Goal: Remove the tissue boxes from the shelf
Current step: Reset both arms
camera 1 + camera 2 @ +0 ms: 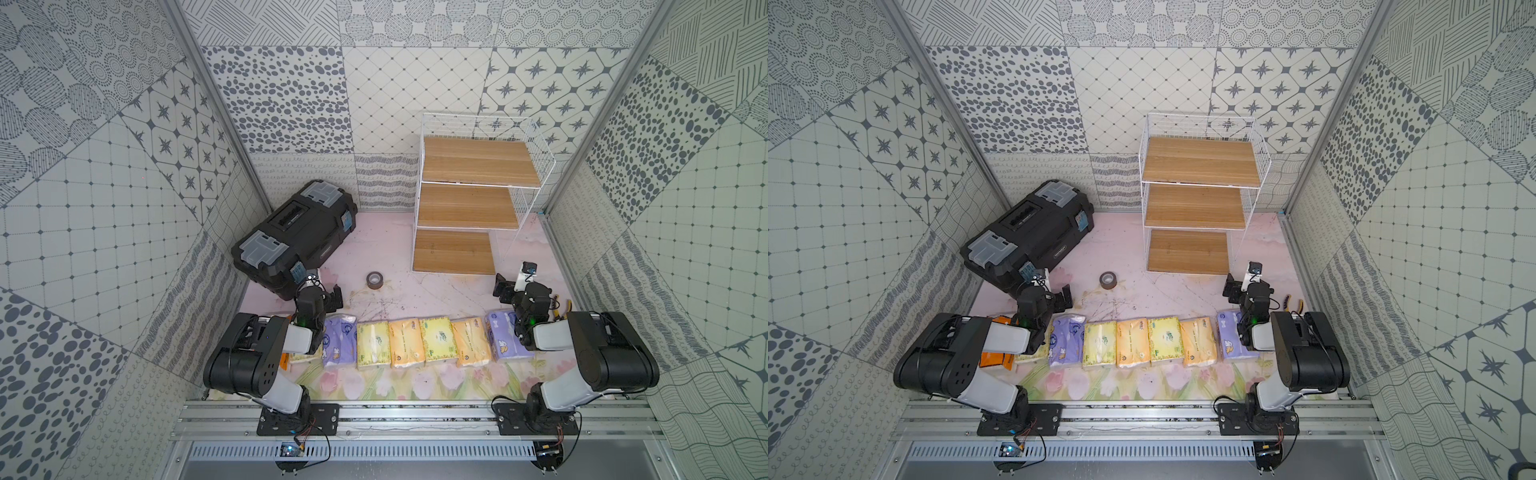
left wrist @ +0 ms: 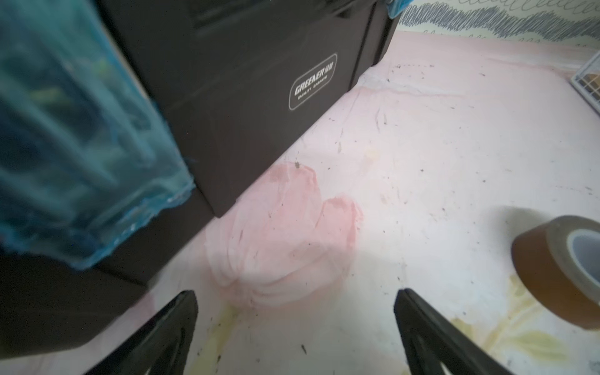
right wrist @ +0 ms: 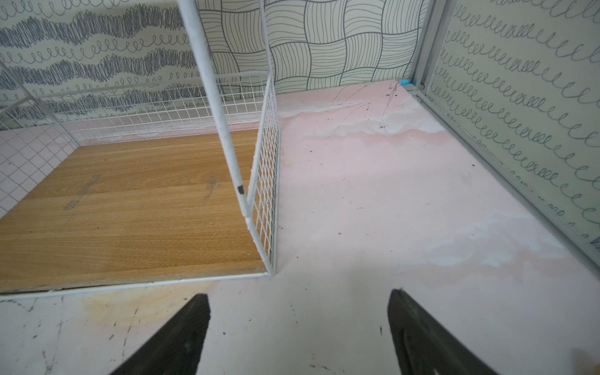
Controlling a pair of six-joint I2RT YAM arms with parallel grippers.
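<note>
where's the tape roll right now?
In both top views the tape roll sits on the mat, between the black toolbox and the lowest board of the shelf, nearer the left gripper.

My left arm [image 1: 245, 361] and right arm [image 1: 615, 357] are black housings with white links. Each has a green light [image 1: 304, 320] and black base plate [image 1: 328, 417].

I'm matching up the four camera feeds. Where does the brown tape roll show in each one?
Both top views: the tape roll on the mat, between the toolbox and the shelf.
Left wrist: tape roll partly cut off at the frame edge, across bare mat from the toolbox.
Right wrist: not in it.
Shared landmark: the shelf's white wire frame, seen in all four.
</note>
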